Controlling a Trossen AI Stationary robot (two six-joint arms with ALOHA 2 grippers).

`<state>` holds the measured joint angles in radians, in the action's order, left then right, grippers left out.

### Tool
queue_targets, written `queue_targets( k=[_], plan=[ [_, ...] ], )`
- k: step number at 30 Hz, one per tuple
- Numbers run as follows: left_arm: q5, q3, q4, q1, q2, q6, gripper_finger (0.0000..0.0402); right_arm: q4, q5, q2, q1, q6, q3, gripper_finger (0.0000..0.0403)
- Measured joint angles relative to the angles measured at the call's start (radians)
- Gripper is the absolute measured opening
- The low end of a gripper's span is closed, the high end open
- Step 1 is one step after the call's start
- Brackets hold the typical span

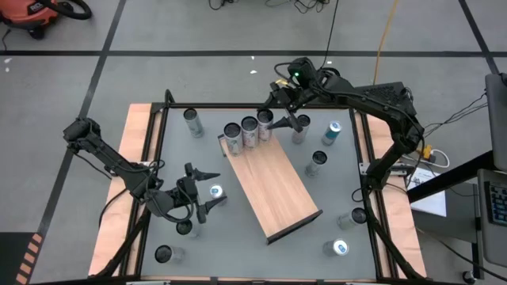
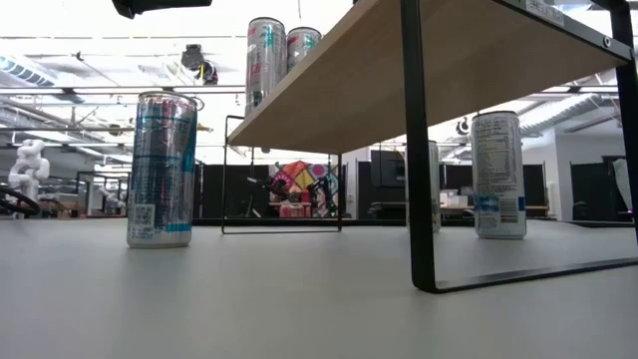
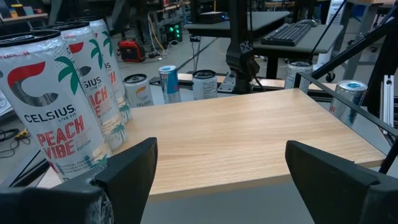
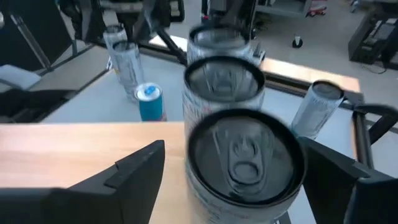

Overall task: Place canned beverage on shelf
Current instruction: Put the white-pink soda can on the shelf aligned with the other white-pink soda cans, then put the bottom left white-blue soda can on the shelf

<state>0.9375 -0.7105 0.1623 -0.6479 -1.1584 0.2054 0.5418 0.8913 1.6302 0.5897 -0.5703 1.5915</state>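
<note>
Right wrist view shows my right gripper spread wide around the third Celsius can, standing on the shelf at its far end: placing looks finished. Next I should lift clear without tipping it, while my left gripper, open, stays still beside the shelf.

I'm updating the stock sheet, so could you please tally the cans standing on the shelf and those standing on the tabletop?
Cans on the shelf: 3
Cans on the tabletop: 9
Total: 12 cans
</note>
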Motion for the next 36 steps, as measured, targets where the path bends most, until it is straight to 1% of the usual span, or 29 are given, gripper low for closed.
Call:
queue_targets(
  k=[3, 5, 7, 11, 13, 20, 25, 27, 29, 33, 36],
  plan=[
    [0.0, 0.0, 0.0, 0.0, 0.0, -0.001, 0.0348, -0.001, -0.019, -0.035, -0.007, 0.031, 0.0, 0.0297],
    [0.0, 0.0, 0.0, 0.0, 0.0, -0.001, 0.0348, -0.007, -0.066, -0.063, -0.02, 0.06, 0.0, 0.0297],
    [0.0, 0.0, 0.0, 0.0, 0.0, 0.0, 0.0348, -0.007, -0.132, -0.094, -0.038, 0.097, 0.0, 0.0297],
    [0.0, 0.0, 0.003, 0.0, -0.01, 0.0, 0.0348, 0.003, -0.346, -0.158, -0.101, 0.191, 0.0, 0.0297],
    [0.0, 0.0, 0.004, 0.0, -0.012, 0.006, 0.0348, 0.022, -0.397, -0.192, -0.144, 0.195, 0.0, 0.0297],
    [-0.014, 0.0, 0.004, 0.0, -0.013, 0.026, 0.0348, 0.067, -0.522, -0.311, -0.313, 0.282, 0.0, 0.0297],
    [-0.019, 0.0, 0.0, -0.001, -0.013, 0.05, 0.0348, 0.187, -0.528, -0.371, -0.454, 0.352, -0.002, 0.0297],
    [-0.024, 0.0, -0.002, -0.002, -0.013, 0.051, 0.0348, 0.194, -0.533, -0.391, -0.517, 0.373, -0.033, 0.0297],
    [-0.033, 0.0, -0.005, -0.003, -0.013, 0.051, 0.0348, 0.189, -0.582, -0.411, -0.585, 0.391, -0.078, 0.0297],
    [-0.056, 0.0, -0.006, -0.003, -0.014, 0.053, 0.0348, 0.162, -0.773, -0.451, -0.705, 0.44, -0.183, 0.0297],
    [-0.066, 0.0, -0.007, -0.003, -0.014, 0.052, 0.0348, 0.14, -0.885, -0.48, -0.774, 0.498, -0.26, 0.0297]
  ],
)
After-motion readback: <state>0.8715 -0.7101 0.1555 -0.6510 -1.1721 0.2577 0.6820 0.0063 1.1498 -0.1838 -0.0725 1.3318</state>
